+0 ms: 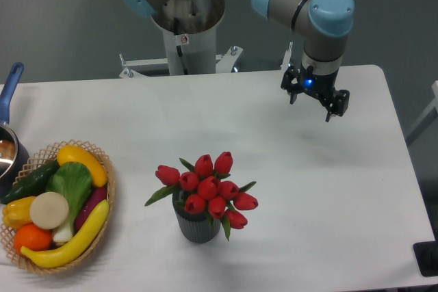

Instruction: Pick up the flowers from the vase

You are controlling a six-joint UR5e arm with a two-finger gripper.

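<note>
The flowers [209, 193] stand in the vase [197, 227] in the lower middle of the frame, on the white surface [308, 189]. The red buds are closed and a few green leaves point out to the sides. The vase is dark grey with ribbed sides and it is upright.

The gripper [315, 102] hangs in the upper right of the frame, above the surface and well apart from the flowers. Its two fingers are apart and nothing is between them.

At the lower left lies a woven basket [106, 200] with colourful fruit and vegetables. Just beside it, at the left edge, a pot [8, 158] with a blue handle is partly visible.
</note>
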